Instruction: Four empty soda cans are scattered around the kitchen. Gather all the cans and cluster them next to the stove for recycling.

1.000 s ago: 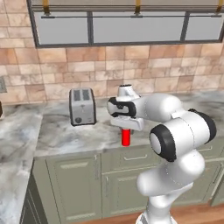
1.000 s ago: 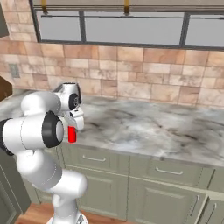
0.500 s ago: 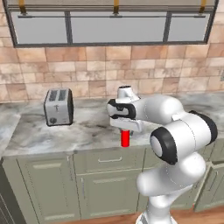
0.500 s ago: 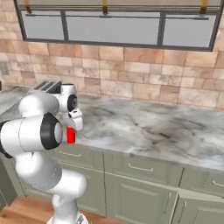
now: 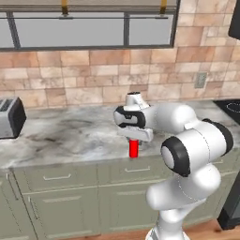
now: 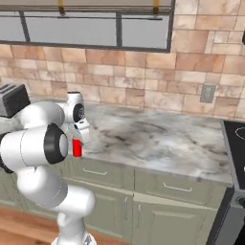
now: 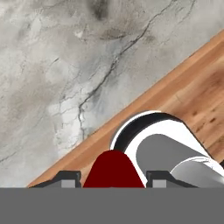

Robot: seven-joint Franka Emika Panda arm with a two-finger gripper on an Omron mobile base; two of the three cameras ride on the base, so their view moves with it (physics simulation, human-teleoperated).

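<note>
The gripper (image 5: 134, 140) pinches a red soda can (image 5: 134, 148) between its fingers, carrying it upright above the front edge of the marble counter (image 5: 70, 136), the stove (image 6: 235, 143) well off right.

At the left edge of the left base view we see a toaster (image 5: 10, 118) standing on the marble surface (image 5: 70, 136); in the right base view it sits at the upper left. Behind it runs a tan brick-tile wall (image 5: 93, 75) with a window (image 5: 89, 23) across the top of the frame. A wall outlet (image 6: 207, 93) shows at the right. Sage-green cabinet drawers (image 5: 56, 180) fill the lower part, and wood plank floor (image 7: 197, 92) crosses the right of the hand view.
</note>
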